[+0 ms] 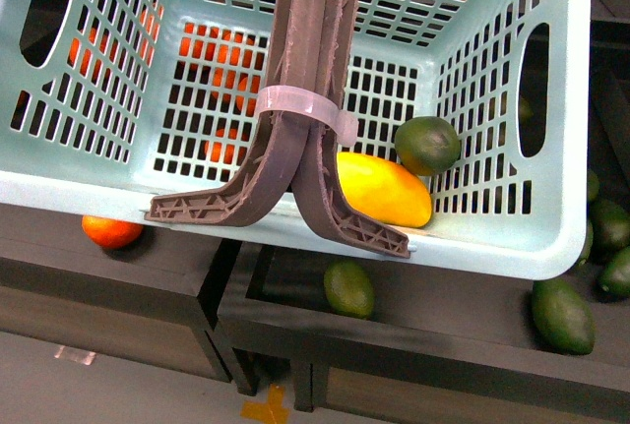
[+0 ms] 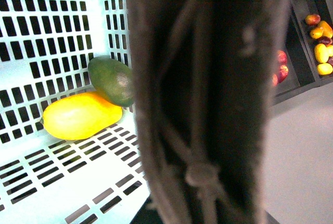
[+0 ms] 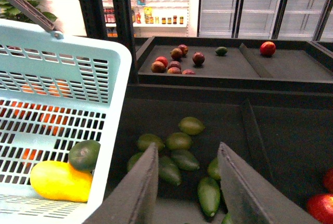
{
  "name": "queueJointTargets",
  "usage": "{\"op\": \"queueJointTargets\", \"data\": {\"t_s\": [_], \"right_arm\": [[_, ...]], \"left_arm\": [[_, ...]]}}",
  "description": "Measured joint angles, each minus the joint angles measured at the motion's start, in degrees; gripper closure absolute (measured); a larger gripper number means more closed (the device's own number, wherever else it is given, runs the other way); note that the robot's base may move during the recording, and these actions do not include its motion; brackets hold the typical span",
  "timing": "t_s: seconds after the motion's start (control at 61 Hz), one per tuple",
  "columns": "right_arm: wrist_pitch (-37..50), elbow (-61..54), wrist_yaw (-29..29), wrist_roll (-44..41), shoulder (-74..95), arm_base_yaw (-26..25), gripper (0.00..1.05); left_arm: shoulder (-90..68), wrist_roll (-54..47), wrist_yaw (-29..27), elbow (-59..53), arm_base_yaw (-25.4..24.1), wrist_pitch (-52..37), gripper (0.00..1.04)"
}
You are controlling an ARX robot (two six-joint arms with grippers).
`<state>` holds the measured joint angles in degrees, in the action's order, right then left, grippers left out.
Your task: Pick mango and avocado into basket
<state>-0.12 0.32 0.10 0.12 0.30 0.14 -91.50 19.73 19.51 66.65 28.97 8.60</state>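
The pale teal basket point(image 1: 492, 237) hangs tilted above dark produce bins. The yellow mango point(image 1: 382, 188) and the dark green avocado point(image 1: 427, 144) lie touching in its lower corner; both also show in the left wrist view, the mango point(image 2: 80, 115) and avocado point(image 2: 112, 81), and in the right wrist view, the mango point(image 3: 60, 181) and avocado point(image 3: 84, 154). My left gripper is shut on the basket's brown-grey handles point(image 2: 208, 104), which fill its view; the fingers are hidden. My right gripper point(image 3: 188, 182) is open and empty, beside the basket point(image 3: 112, 99), over green fruits.
Several lighter green oval fruits point(image 3: 179, 141) lie in the dark bin under my right gripper and below the basket point(image 1: 349, 288). Oranges point(image 1: 111, 231) sit in the bin behind the basket. Red-blushed mangoes point(image 3: 174, 60) lie in a far tray. Fridge doors stand behind.
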Motion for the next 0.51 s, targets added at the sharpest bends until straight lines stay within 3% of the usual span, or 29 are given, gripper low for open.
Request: {"op": "queueJointTargets", "data": {"t_s": [0.344, 0.508], "right_arm": [[-0.02, 0.0, 0.15, 0.07, -0.04, 0.0, 0.06], [0.0, 0.0, 0.17, 0.04, -0.04, -0.02, 0.08]], "left_arm": [[0.0, -0.13, 0.04, 0.0, 0.39, 0.0, 1.0], [-0.02, -0.15, 1.16, 0.0, 0.72, 0.0, 1.0]]}}
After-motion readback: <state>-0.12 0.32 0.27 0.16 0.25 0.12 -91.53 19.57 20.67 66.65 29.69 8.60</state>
